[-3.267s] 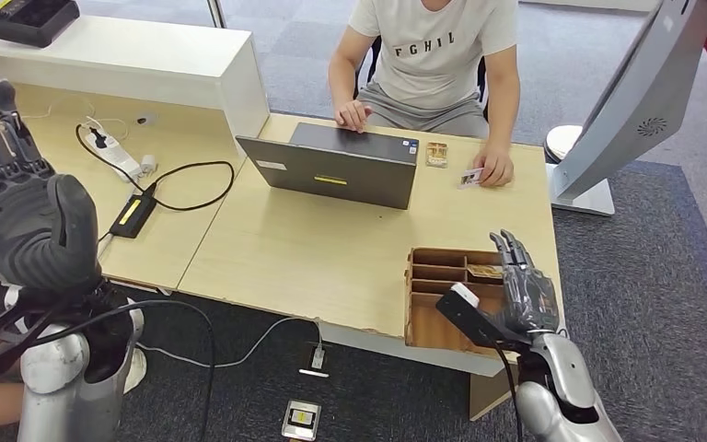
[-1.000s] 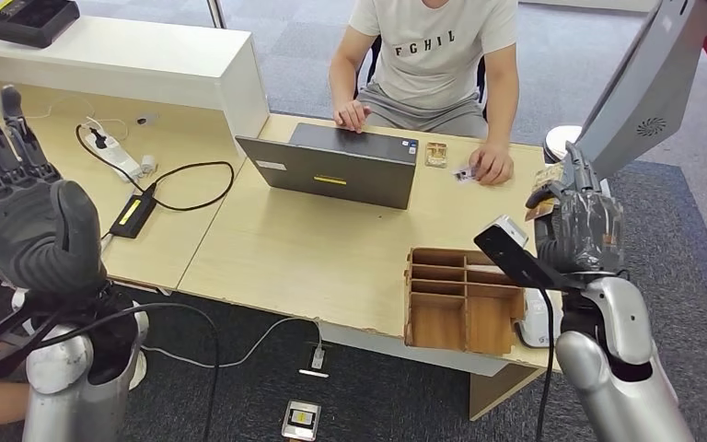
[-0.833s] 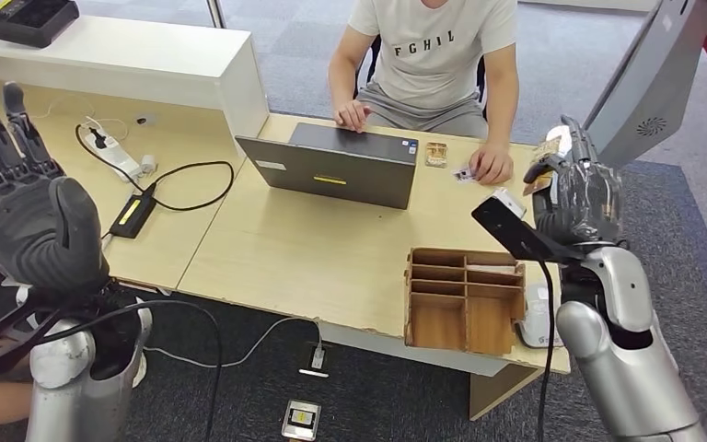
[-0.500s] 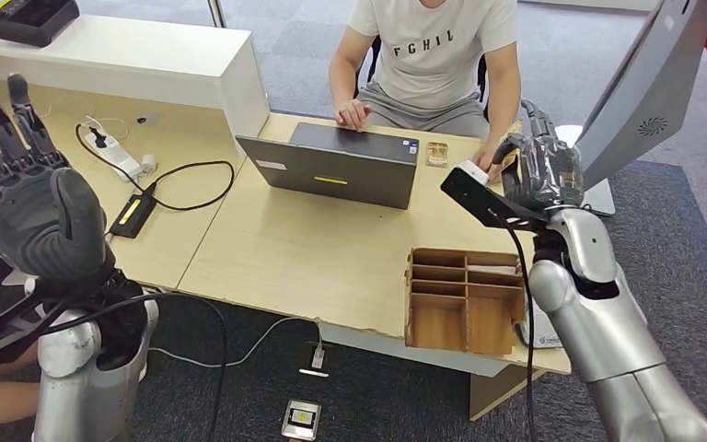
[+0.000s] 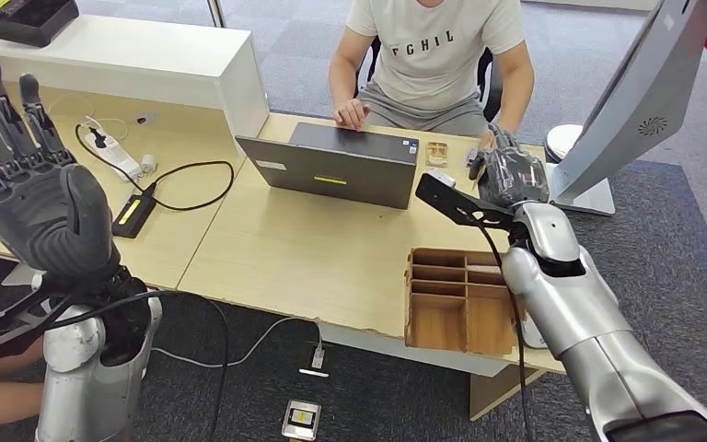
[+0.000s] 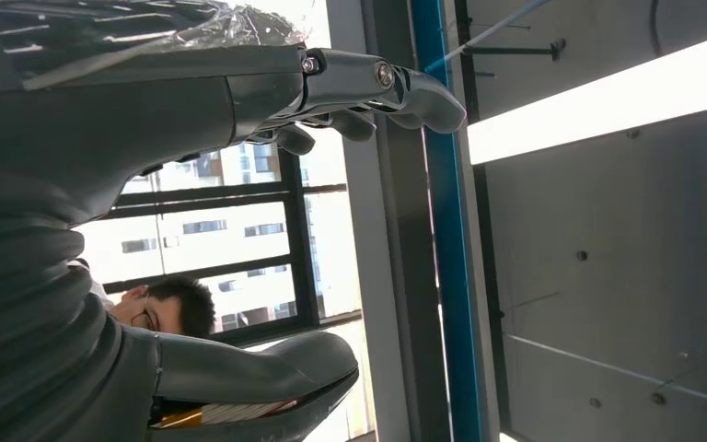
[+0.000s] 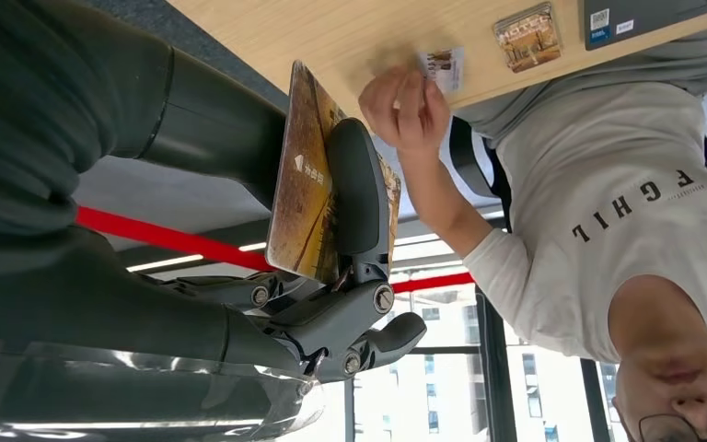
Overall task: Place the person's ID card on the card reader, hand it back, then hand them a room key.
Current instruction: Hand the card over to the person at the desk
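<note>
Right hand pinches the room key at the table's far edge, just short of the person's hand; handover pending. Left hand is raised spread, holding nothing.

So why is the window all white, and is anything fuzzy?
Left wrist view: daylight behind the left hand washes the window white, leaving the hand dark. Right wrist view: the person's hand is smeared, while the room key stays sharp. Head view: evenly lit.
</note>
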Controlling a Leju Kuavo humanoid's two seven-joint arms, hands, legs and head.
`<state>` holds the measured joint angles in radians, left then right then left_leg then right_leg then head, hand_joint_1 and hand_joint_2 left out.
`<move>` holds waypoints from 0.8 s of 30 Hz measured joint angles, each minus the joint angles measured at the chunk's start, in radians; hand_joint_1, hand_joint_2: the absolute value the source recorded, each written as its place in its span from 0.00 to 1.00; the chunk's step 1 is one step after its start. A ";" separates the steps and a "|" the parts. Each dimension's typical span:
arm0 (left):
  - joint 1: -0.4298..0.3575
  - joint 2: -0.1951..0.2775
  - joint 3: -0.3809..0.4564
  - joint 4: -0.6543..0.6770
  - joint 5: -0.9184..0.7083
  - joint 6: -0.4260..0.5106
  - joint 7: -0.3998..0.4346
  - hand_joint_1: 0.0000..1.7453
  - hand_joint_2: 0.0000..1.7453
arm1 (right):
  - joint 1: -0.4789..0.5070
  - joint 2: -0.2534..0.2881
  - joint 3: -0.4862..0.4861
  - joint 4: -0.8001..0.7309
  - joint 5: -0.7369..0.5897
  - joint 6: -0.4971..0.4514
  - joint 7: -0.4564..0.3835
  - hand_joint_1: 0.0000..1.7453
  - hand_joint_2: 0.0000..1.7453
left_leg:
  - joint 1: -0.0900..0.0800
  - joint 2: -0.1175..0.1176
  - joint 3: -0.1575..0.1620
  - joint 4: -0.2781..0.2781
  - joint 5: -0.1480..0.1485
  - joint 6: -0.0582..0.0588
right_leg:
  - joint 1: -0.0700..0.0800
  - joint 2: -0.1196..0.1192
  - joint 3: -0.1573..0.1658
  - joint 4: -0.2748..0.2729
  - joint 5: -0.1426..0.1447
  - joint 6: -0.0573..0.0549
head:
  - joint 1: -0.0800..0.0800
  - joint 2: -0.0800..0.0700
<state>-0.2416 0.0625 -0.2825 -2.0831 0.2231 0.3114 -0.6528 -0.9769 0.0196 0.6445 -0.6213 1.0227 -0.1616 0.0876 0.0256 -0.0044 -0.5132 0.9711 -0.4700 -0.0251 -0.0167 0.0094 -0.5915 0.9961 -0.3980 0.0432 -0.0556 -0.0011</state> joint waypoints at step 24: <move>0.015 0.022 -0.001 0.001 0.000 0.041 0.007 0.00 1.00 | -0.033 0.036 0.046 0.128 0.001 0.006 0.007 1.00 1.00 | 0.000 0.000 0.000 0.000 0.000 0.000 | 0.000 0.000 0.000 0.000 0.000 0.000 | 0.000 0.000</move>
<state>-0.2269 0.0841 -0.2832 -2.0821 0.2235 0.3520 -0.6462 -1.0102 0.0560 0.6909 -0.4936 1.0235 -0.1556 0.0942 0.0256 -0.0044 -0.5131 0.9711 -0.4699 -0.0251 -0.0167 0.0094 -0.5914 0.9962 -0.3979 0.0432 -0.0555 -0.0011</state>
